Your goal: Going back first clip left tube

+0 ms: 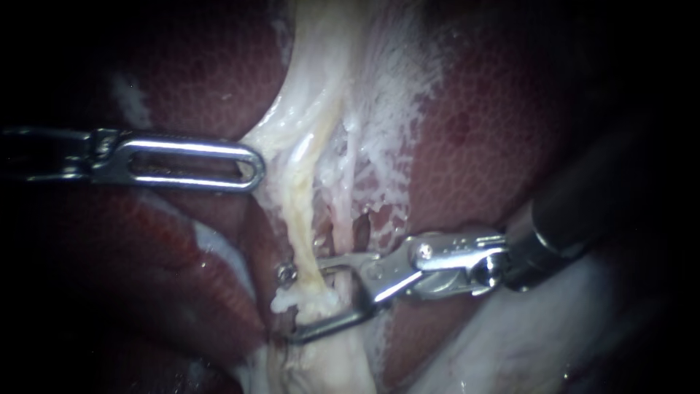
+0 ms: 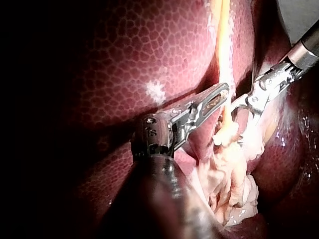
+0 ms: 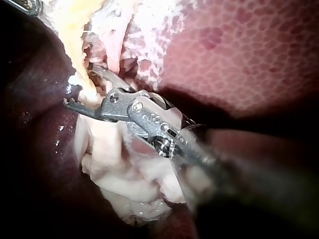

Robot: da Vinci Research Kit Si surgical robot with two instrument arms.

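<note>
Endoscope, left tube: the left tube [image 1: 300, 211] is pale yellow and runs from top to bottom over the liver [image 1: 496, 146]. A pinker tube lies just to its right.
Endoscope, right instrument: the right instrument [image 1: 289, 306] comes in from the right, square across the tube's long axis. Its jaws stand wide apart with the tube between them, unpinched.
Endoscope, clip: a metal glint [image 1: 286, 273] sits at the tube's left edge. It is perhaps the clip, perhaps a jaw tip, and too small to tell.
Endoscope, left instrument: the left instrument [image 1: 255, 166] lies level with its tip at the white tissue higher up the tube. I cannot tell whether it holds anything.
Left wrist, spacing: the left instrument [image 2: 225, 90] ends just beside the left tube [image 2: 223, 45]. The right instrument [image 2: 233, 110] meets the tube nearer the frayed stump.
Right wrist, straddle: the right instrument [image 3: 79, 85] has one jaw on each side of the left tube [image 3: 75, 25], with the liver [image 3: 239, 55] alongside.
Room: the way out looks to be straight back along its own shaft. The tissue is wet and soft, and the liver is close on both sides.
</note>
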